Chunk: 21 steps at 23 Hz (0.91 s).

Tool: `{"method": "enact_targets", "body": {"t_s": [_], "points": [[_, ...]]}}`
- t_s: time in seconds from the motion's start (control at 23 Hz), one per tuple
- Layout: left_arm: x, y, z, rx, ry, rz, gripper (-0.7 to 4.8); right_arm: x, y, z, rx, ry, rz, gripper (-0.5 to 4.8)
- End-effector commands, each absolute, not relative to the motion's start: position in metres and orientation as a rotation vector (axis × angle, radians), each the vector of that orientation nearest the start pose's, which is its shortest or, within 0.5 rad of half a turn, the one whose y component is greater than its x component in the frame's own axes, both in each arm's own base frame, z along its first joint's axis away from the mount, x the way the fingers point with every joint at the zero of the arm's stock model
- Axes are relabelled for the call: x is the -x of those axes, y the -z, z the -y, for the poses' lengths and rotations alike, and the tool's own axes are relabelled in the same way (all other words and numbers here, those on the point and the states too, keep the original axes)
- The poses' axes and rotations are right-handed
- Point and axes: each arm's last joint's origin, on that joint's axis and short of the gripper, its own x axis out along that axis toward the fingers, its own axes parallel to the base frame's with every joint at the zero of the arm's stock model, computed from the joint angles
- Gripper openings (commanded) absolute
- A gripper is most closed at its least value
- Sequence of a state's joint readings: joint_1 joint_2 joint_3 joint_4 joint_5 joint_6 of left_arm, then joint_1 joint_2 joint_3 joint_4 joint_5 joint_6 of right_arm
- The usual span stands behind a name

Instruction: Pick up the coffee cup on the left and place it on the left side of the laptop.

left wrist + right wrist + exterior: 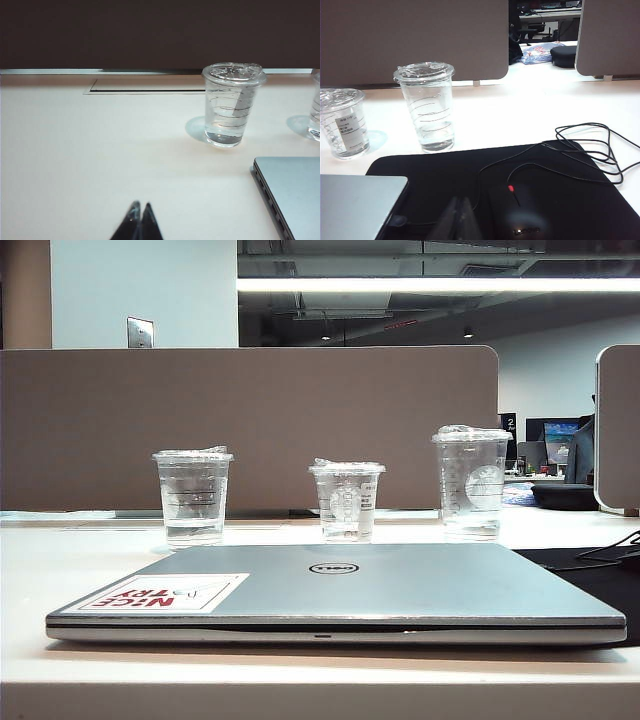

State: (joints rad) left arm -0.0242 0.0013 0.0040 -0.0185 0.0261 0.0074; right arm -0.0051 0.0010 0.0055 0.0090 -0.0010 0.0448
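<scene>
On the table [60,570], behind the closed laptop [400,585], three clear cups are lined up before a partition.

Item, coffee cup [193,497]: leftmost of the three in the exterior view, upright, film crinkled over the rim, a little clear liquid at the bottom. It is seen behind the laptop's rear left corner, apart from it, and is untouched.

Item, left gripper [140,212]: tips pressed together, nothing held, well short of the coffee cup [232,105].

Item, right gripper [458,212]: tips appear to meet, though they are dim against the black mat [560,200]; nothing is held.

Progress: nothing is judged done. Approach, grasp, lift and placement at the laptop's left side are all outstanding; the bare table there is unoccupied.

Views compared: neither gripper is shown in the exterior view, only in the wrist views. The lid sticker [160,593] and logo are shown in the exterior view alone. The mouse [520,210], its cable and the mat are shown best in the right wrist view, together with the tallest cup [427,107] and the short cup [344,122]; the coffee cup is absent from that view.
</scene>
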Motion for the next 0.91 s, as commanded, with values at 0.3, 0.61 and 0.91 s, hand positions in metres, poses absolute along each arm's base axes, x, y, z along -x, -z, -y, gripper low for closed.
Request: {"method": "enact_targets", "body": {"t_s": [0.3, 0.61, 0.91], "points": [[-0.097, -0.165, 0.004, 0.019, 0.072, -0.001, -0.05, -0.095, -0.164, -0.030, -0.043, -0.303, -0.015, -0.04], [-0.097, -0.165, 0.004, 0.019, 0.072, 0.000, -0.05, -0.088, -0.157, -0.057, -0.016, -0.570, -0.103, -0.04], [-0.097, -0.172, 0.006, 0.031, 0.142, 0.063, -0.05, -0.087, -0.157, -0.058, -0.015, -0.589, -0.104, -0.04]]}}
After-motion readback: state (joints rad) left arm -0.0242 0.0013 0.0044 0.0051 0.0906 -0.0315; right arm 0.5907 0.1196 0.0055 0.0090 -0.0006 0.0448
